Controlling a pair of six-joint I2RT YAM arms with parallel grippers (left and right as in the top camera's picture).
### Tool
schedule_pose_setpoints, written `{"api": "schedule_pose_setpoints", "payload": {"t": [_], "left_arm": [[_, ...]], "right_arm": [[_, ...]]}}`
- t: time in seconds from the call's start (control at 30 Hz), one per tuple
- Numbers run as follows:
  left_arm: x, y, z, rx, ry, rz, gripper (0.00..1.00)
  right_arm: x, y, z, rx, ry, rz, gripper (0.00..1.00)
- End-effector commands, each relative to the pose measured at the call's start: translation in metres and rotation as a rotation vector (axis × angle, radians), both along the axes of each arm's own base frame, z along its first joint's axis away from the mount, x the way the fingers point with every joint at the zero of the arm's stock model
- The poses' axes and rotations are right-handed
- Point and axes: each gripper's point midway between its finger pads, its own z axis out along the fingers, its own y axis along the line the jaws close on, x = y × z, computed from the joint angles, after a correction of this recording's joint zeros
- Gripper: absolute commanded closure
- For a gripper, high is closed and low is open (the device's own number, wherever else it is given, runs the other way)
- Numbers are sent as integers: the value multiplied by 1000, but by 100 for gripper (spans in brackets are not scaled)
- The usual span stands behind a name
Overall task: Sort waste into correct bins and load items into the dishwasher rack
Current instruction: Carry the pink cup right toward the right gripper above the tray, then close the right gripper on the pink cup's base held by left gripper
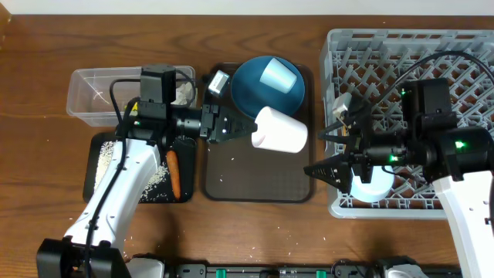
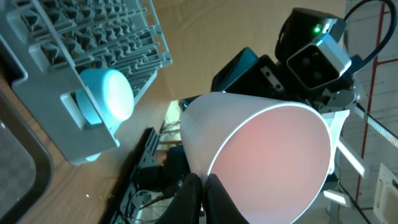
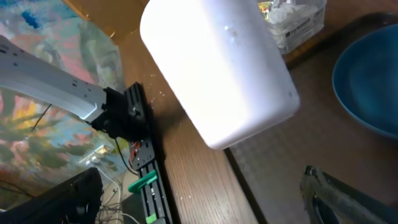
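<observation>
The waste sorting is looking largely done. The crumpled wrapper is lying in the clear tub, and the carrot piece and a scatter of rice are sitting in the black tray. A few stray grains are dotting the desk and the brown serving tray. Loading is only partly done. The light-blue bowl is resting in a front corner of the dishwasher rack. The dark-blue plate is waiting on the serving tray, with the light-blue cup resting on it. The left hand is pinching the rim of the pale pink cup, holding it on its side above the serving tray, between plate and rack. The right hand is hovering near the cup at the rack's edge, fingers spread wide and empty. I am not making out the chopsticks.
</observation>
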Motion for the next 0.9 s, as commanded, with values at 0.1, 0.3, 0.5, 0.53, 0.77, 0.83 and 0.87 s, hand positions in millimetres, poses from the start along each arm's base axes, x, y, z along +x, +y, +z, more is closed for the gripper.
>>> {"api": "schedule_pose_setpoints", "payload": {"t": [0.1, 0.3, 0.5, 0.53, 0.77, 0.83, 0.87], "left_arm": [[-4, 0, 12, -17, 29, -18, 94], [-5, 0, 14, -19, 15, -19, 94], [-4, 0, 16, -22, -5, -19, 94], [-4, 0, 16, -22, -7, -19, 94], [-4, 0, 16, -22, -7, -19, 94], [-4, 0, 16, -22, -8, -19, 94], [-4, 0, 16, -23, -10, -19, 94]], "right_arm": [[16, 4, 2, 42, -25, 25, 1], [28, 16, 6, 162, -1, 78, 1], [29, 31, 3, 256, 20, 171, 7], [27, 34, 4, 270, 21, 189, 10], [23, 39, 9, 307, 16, 220, 20], [22, 40, 11, 323, 22, 227, 22], [21, 40, 12, 328, 24, 230, 22]]}}
